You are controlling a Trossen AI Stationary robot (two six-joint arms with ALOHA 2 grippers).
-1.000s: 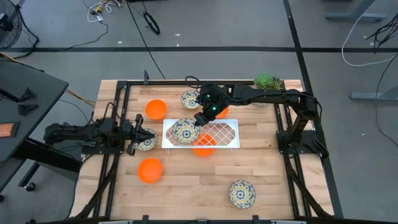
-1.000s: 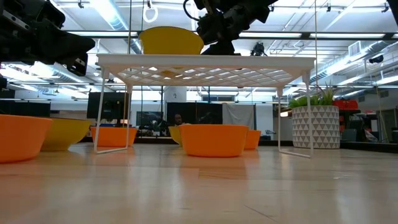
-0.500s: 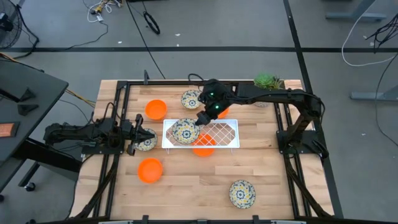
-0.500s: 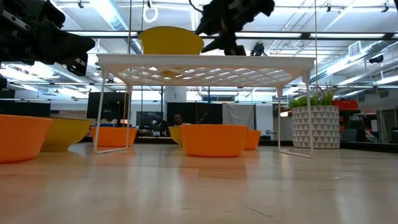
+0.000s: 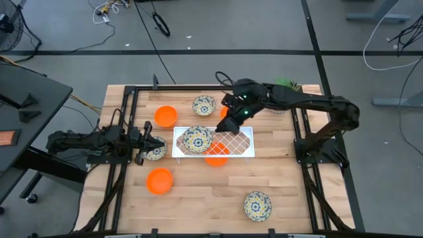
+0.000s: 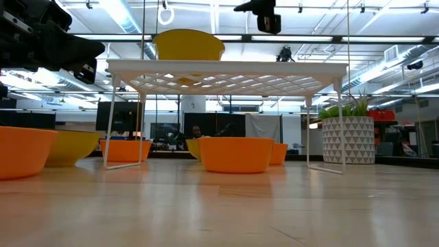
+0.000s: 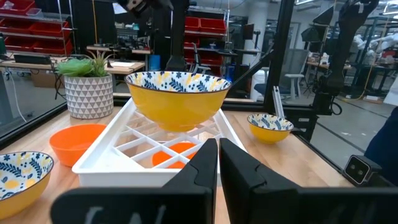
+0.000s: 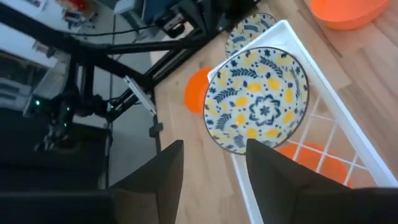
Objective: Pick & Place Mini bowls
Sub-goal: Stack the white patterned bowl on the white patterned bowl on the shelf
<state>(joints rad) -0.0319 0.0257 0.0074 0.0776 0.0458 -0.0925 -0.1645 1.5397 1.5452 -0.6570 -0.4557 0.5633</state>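
The right claw (image 8: 208, 171) hangs with its two dark fingers (image 8: 152, 177) spread wide and nothing between them. Beyond them sits a white bowl with blue-and-yellow floral pattern (image 8: 258, 109) on the end of a white lattice rack (image 8: 323, 134). A plain orange bowl (image 8: 317, 158) shows through the lattice, a second floral bowl (image 8: 249, 31) and more orange ones (image 8: 198, 93) rest on the wooden table (image 8: 205, 162).

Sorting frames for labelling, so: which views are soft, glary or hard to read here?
Right wrist view: soft all over, the floral bowl on the white rack lacks crisp edges. Low view: ceiling lights glare behind the rack, the left arm a dark silhouette. Left wrist view: bowl sharp, own fingers blurred. High view: evenly lit, clear.
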